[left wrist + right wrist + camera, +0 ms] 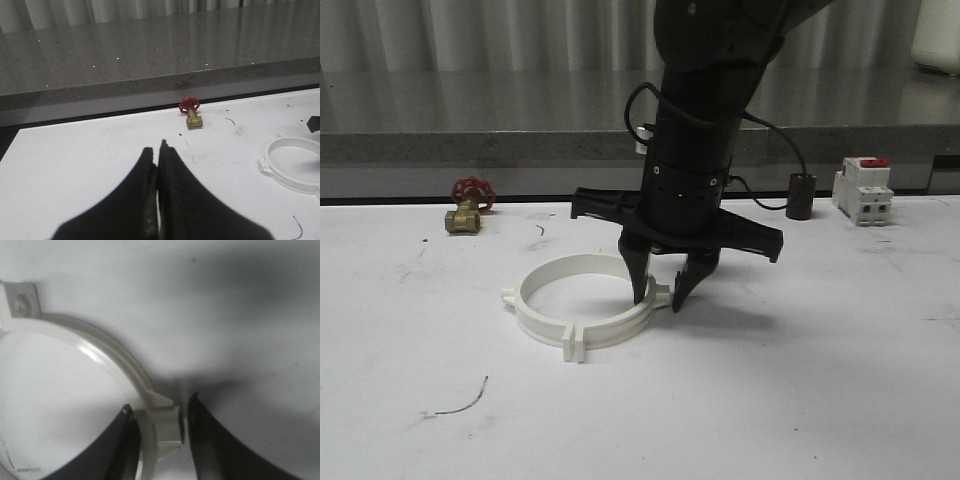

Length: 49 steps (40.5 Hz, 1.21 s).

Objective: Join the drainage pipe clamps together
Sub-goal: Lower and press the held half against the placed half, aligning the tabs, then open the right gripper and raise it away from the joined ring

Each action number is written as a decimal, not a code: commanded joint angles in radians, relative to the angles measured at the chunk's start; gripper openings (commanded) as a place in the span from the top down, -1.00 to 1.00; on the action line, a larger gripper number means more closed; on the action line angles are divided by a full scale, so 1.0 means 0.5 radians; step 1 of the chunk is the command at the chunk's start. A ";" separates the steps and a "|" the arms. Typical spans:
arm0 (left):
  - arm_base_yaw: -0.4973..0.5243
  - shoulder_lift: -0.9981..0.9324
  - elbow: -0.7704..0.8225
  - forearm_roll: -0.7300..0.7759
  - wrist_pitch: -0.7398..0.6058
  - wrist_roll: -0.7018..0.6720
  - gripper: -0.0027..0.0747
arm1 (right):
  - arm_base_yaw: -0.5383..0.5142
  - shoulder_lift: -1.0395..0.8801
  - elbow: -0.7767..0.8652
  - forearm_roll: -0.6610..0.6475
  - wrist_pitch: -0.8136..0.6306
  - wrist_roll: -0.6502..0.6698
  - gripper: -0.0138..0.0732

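The two white drainage pipe clamps lie together as one ring on the white table, with lugs sticking out at its left, front and right. My right gripper points down at the ring's right side. Its fingers straddle the ring wall and the lug there, one inside the ring and one outside. In the right wrist view the right gripper stands open, with a thin gap beside the lug. My left gripper is shut and empty, high over bare table left of the ring.
A brass valve with a red handwheel sits at the back left. A white breaker with a red top and a black cylinder stand at the back right. A grey counter runs behind the table. A thin wire scrap lies at the front left.
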 commanded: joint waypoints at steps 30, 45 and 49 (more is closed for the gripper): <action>-0.001 0.028 -0.047 0.003 -0.160 -0.006 0.98 | -0.004 -0.132 -0.060 -0.010 -0.103 0.046 -0.41; -0.001 0.028 -0.047 0.003 -0.160 -0.006 0.98 | -0.004 -0.368 -0.060 -0.044 0.066 0.007 -0.33; -0.001 0.028 -0.047 0.003 -0.160 -0.006 0.98 | -0.004 -0.453 -0.060 -0.044 0.078 -0.021 -0.03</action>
